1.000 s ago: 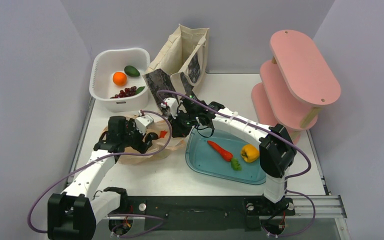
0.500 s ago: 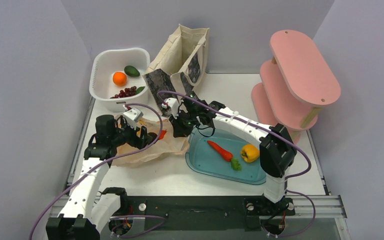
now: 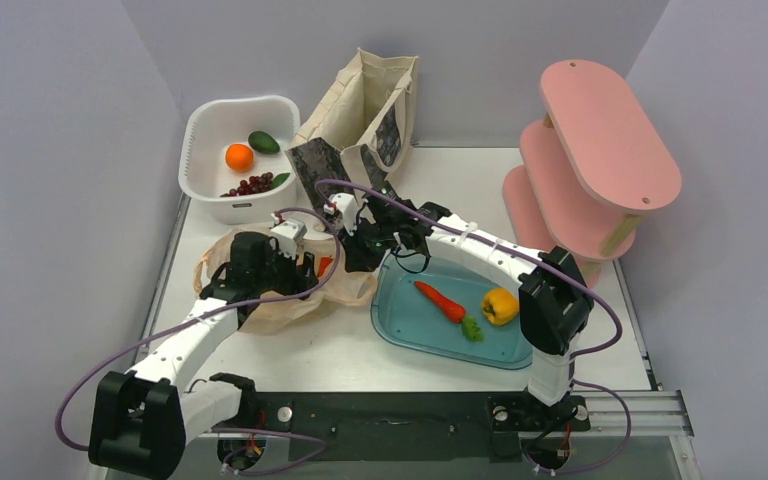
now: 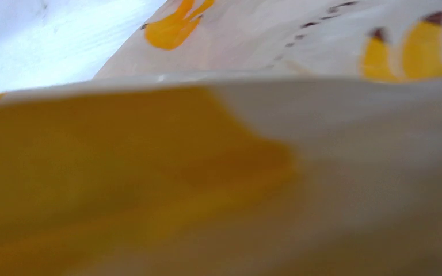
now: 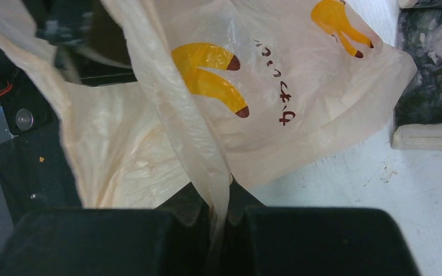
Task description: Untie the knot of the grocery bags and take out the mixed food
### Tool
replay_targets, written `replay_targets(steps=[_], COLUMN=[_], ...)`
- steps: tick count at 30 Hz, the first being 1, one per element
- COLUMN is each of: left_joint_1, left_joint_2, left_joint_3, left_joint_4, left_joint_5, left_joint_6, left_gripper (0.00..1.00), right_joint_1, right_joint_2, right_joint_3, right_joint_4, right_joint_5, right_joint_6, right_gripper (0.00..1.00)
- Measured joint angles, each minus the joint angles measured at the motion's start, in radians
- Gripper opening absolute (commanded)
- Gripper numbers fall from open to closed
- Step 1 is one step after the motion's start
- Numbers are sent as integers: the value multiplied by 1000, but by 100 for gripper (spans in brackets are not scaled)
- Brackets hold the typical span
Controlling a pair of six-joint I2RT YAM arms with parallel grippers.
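Note:
The peach-orange plastic bag (image 3: 280, 305) lies left of centre, its mouth spread open; I see no tied knot. My right gripper (image 3: 353, 258) is shut on a twisted handle strip of the bag (image 5: 218, 195) and holds it up at the bag's right side. My left gripper (image 3: 298, 262) is pushed into the bag's mouth; bag film (image 4: 322, 34) covers its camera and hides its fingers. An orange-red piece (image 3: 325, 266) shows in the mouth. One carrot (image 3: 440, 300) lies in the teal tray (image 3: 400, 330). The canvas tote (image 3: 360, 110) stands behind. An avocado (image 3: 264, 142) lies in the white basket (image 3: 200, 125).
A yellow bell pepper (image 3: 500, 305) lies in the teal tray beside the carrot. The white basket also holds a round orange fruit (image 3: 239, 157) and dark grapes (image 3: 252, 185). A pink tiered shelf (image 3: 600, 150) stands at the right. The tote's floral panel (image 5: 431, 75) is close to the right gripper.
My left arm drew back to the left, then pushed right into the bag's mouth, which now loops around it. My right gripper has held still on the handle strip.

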Motion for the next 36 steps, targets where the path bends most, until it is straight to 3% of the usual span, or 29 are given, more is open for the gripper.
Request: replay_targets(steps=[10,11,13,14,16,18,22,24,25,27,36], left_joint_1=[-23,-24,-26,-25,-13,12,43,45,45,47,42], left_joint_2=[230,251,284,294,307,303,191,89,47,-13,-26], left_joint_3=[10,11,11,11,11,-1,-42,-56,-56,-56,-56], left_joint_4=[48,58,78,87,103,124,130,122,122,120,150], left_joint_5=[-208,-214,-216,-212,-202,-172,-109,-72,-56,-36,6], left_joint_6=[-33,-31,-31,-34,-39,-29,-8,9,18,28,-82], left_gripper=[68,64,37,19,3,0,0,13,29,47,53], right_joint_1=[-9,-11,-13,-12,-12,-11,-11,-11,-11,-11,-11], right_joint_2=[0,0,0,0,0,0,0,0,0,0,0], right_joint_3=[-11,-12,-15,-18,-23,-24,-24,-24,-24,-24,-24], right_joint_4=[7,8,12,14,14,15,18,20,20,21,24], right_joint_5=[-1,2,6,8,7,7,7,7,7,7,-3], right_joint_6=[10,11,16,18,18,18,18,18,18,18,34], right_gripper=[0,0,0,0,0,0,0,0,0,0,0])
